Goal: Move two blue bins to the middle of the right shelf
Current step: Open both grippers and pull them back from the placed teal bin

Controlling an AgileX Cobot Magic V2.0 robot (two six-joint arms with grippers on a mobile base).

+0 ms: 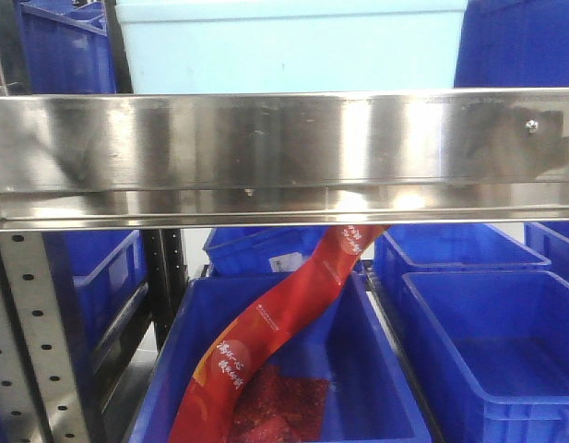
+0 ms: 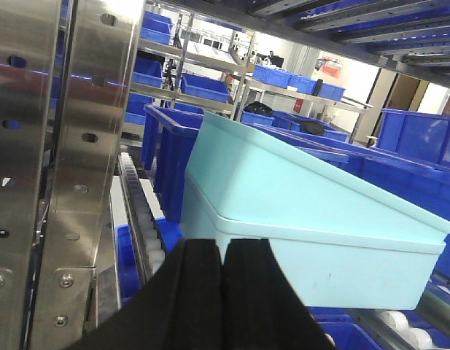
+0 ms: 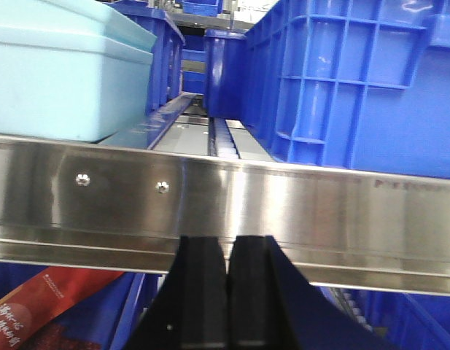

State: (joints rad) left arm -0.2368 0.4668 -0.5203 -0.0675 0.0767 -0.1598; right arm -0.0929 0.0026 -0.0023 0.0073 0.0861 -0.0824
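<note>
Two grippers showed at the bottom edge of their wrist views, each with its black jaws pressed together and holding nothing: the left gripper at bottom centre, the right gripper likewise. In the front view a steel rail ran across the middle of the frame, with a pale bin above it at top centre and a blue bin at the upper right. Below the rail, at lower centre, an open blue tub held a red packet leaning up toward the rail. In the left wrist view the pale bin filled the centre and right, with a steel post at the left. In the right wrist view the blue bin stood at upper right on the shelf, apart from the pale bin at upper left, rollers between them.
</note>
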